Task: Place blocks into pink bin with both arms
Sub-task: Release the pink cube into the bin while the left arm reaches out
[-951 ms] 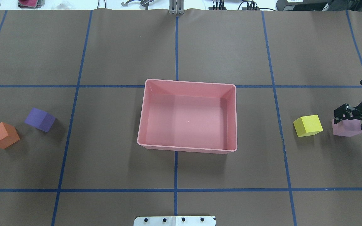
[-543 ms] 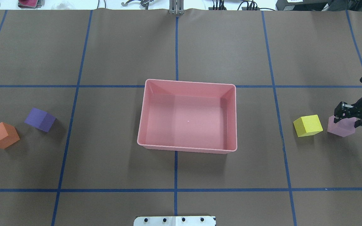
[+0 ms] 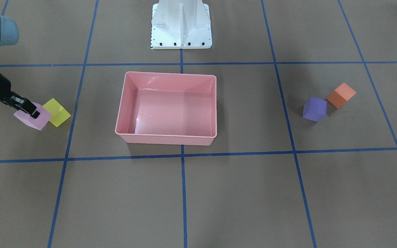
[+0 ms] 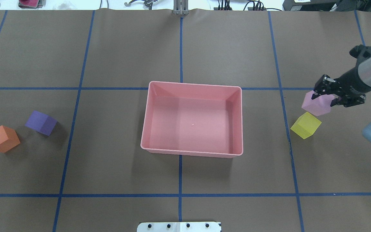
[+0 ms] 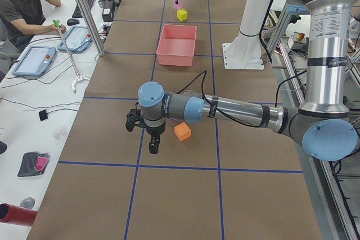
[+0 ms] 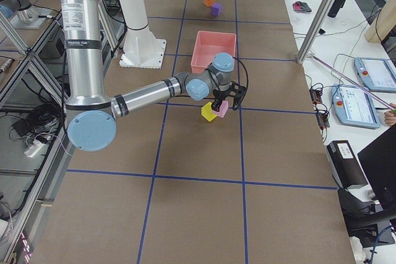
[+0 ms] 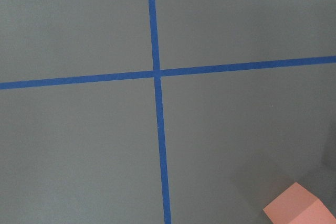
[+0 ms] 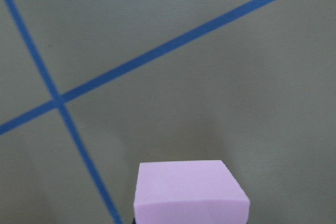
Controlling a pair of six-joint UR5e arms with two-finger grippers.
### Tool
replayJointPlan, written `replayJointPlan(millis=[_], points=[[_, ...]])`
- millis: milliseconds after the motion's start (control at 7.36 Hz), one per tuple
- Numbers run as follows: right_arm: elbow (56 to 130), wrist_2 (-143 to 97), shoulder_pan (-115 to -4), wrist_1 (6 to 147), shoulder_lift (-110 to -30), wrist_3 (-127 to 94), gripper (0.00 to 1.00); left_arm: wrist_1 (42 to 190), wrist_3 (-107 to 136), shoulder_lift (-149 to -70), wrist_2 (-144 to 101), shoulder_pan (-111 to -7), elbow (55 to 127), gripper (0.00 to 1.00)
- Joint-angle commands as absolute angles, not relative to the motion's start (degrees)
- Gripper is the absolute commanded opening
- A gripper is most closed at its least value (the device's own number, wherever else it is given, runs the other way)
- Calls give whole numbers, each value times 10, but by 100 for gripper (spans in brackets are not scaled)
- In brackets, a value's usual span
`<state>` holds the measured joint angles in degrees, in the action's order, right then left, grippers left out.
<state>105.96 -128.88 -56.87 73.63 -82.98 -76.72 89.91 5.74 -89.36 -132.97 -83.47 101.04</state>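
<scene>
Closest to the robot, at the near edge of the table, sits the white pedestal base, with blue tape lines crossing the brown surface. A little farther out on the robot's left lies the orange cube, with the purple cube close beside it and slightly farther out. The left gripper hangs over the table near the orange cube, on the side away from the robot. It shows only in the side view, so I cannot tell whether it is spread or closed. Its wrist view takes in a tape crossing and one corner of the orange cube. At the middle, the pink bin lies flat, and all four cubes are outside it. On the robot's right the yellow cube rests on the table, askew to the tape lines. Just beyond it, the right gripper is clamped on the light pink cube from two opposite sides. This cube is just beside the yellow one. The pink one is clear of the table. Farthest off, cables line the table's far edge.
</scene>
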Motion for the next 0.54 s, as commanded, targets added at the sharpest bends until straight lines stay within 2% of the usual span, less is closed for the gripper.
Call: replayJointPlan(millis=[0, 136, 408], points=[[1060, -1273, -508, 806, -688, -886, 0, 899, 112, -931, -1331, -785, 1012, 100], [1060, -1243, -480, 822, -645, -922, 0, 898, 139, -952, -1330, -769, 1011, 100], [1059, -1205, -420, 823, -613, -961, 0, 896, 204, -996, -1328, -713, 1003, 99]])
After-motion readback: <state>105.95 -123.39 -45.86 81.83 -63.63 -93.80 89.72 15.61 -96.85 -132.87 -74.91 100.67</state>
